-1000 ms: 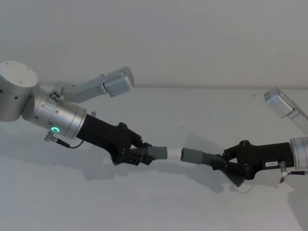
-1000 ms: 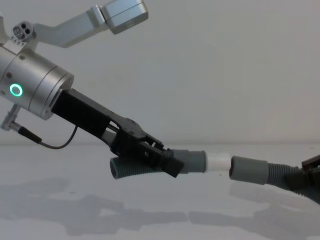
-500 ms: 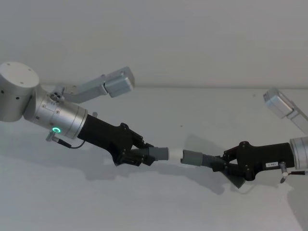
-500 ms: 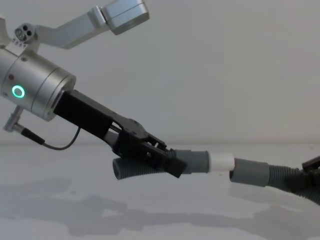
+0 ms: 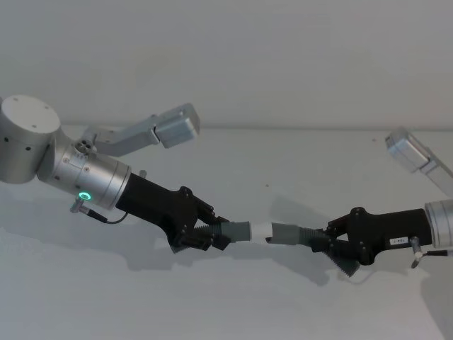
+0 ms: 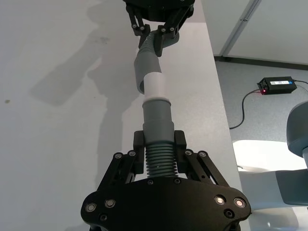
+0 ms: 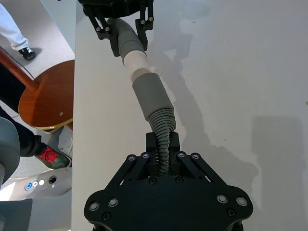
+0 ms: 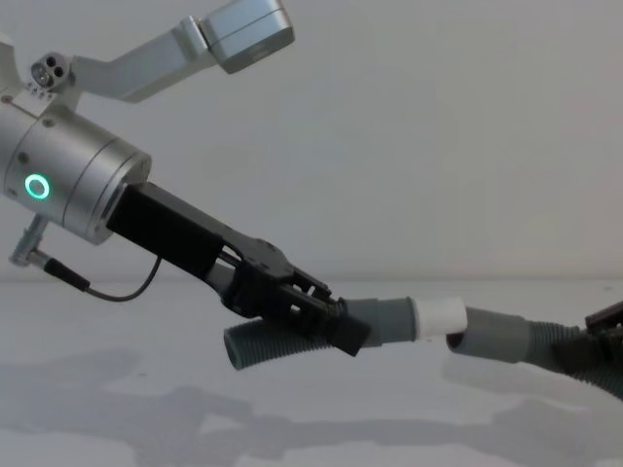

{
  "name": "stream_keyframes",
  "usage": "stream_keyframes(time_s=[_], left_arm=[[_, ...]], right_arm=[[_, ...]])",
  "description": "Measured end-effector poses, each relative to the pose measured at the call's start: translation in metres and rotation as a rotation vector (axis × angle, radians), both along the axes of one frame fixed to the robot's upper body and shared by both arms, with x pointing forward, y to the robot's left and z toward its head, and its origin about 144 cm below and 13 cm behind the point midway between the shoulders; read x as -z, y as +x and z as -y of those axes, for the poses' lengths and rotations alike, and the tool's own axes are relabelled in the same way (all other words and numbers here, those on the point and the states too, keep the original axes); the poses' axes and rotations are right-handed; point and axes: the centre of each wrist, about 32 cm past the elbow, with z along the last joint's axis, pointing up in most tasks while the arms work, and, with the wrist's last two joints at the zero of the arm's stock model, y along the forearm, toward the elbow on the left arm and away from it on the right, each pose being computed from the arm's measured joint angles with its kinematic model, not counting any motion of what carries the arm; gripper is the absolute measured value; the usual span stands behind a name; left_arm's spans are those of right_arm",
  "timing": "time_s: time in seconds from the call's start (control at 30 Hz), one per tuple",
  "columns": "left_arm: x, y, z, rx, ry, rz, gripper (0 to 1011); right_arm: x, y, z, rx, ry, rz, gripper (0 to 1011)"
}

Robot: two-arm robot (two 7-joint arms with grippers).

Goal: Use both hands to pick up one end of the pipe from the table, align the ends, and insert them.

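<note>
left tool (image 5: 212, 237) clamped on the ribbed body of the left hose piece (image 5: 237, 231); right tool (image 5: 322, 244) clamped on the ribs of the right hose piece (image 5: 287, 232). both pieces are held just above the table (image 5: 233, 304), centre front. the white spigot (image 8: 438, 313) on the left cuff (image 8: 389, 319) meets the mouth of the right cuff (image 8: 492, 336), which sits slightly lower; depth of entry unclear.

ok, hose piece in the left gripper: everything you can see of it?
The hose piece is short, curved, dark grey and rubbery-looking: a ribbed body, then a smooth wider cuff with a white spigot. The left gripper is shut on the ribbed part just behind the cuff, holding it near level, above the table. The spigot's tip meets the cuff mouth of the other piece, held by the right gripper; most of the white shows, so it isn't seated.
</note>
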Motion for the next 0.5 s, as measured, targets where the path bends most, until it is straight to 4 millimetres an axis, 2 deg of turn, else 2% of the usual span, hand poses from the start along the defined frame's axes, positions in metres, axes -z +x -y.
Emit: stream_keyframes(time_s=[0.5], left_arm=[[0.0003,-0.0039,-0.0010,-0.007,0.003,0.005,342]], right_arm=[[-0.0003,0.0003,0.0003,0.004,0.004,0.000,124]])
